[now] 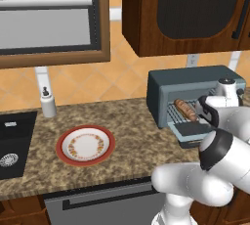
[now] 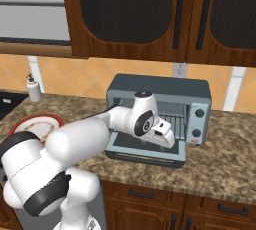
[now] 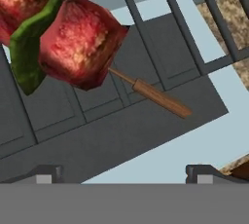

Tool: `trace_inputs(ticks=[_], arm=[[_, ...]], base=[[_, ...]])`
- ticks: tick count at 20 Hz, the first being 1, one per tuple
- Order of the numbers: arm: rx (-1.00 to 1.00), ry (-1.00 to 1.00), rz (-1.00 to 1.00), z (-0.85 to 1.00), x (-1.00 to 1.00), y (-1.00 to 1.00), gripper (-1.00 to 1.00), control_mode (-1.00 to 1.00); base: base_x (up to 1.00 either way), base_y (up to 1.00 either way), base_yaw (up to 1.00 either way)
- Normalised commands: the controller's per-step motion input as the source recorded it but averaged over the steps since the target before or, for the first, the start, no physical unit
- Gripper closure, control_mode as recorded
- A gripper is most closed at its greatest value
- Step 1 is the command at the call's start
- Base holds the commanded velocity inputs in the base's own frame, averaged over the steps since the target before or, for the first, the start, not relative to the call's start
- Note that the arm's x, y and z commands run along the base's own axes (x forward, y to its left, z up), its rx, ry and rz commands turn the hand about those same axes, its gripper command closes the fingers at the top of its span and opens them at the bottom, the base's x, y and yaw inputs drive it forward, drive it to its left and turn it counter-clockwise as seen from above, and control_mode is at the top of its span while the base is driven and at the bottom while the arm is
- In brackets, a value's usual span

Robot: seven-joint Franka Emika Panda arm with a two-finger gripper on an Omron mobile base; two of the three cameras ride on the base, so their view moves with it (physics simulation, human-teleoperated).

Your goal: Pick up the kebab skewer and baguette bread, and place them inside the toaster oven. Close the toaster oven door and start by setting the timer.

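Observation:
The toaster oven (image 2: 159,90) stands on the counter with its door (image 2: 145,155) dropped open and flat. On the wire rack (image 1: 177,113) at the left lies the baguette bread (image 1: 186,110). My gripper (image 2: 169,141) reaches into the oven mouth. In the hand view the kebab skewer (image 3: 80,43) rests across the rack bars, red chunks and a green piece at the upper left, its wooden tip (image 3: 160,99) pointing lower right. My gripper (image 3: 124,177) is open, fingertips (image 3: 48,173) wide apart below the skewer, nothing between them. The open door (image 3: 146,140) lies under the rack.
Knobs (image 2: 198,120) sit on the oven's right side. A red-rimmed plate (image 1: 86,145) lies on the counter to the left, with a soap dispenser (image 1: 48,102) and a black sink (image 1: 14,143) beyond. Dark wall cabinets (image 2: 150,14) hang overhead.

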Motion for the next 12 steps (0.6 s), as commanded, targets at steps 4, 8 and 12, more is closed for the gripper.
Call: trace_inputs(ticks=[4, 8, 12], arm=[[0.0, 0.0, -0.08, -0.05, 0.01, 0.0, -1.0, -1.0], [0.0, 0.0, -0.15, 0.0, 0.16, 0.0, -1.0, -1.0], [0.0, 0.0, -0.19, -0.02, 0.41, 0.03, -1.0, -1.0]], base=[[0.0, 0.0, 0.0], [0.0, 0.0, 0.0], [0.0, 0.0, 0.0]])
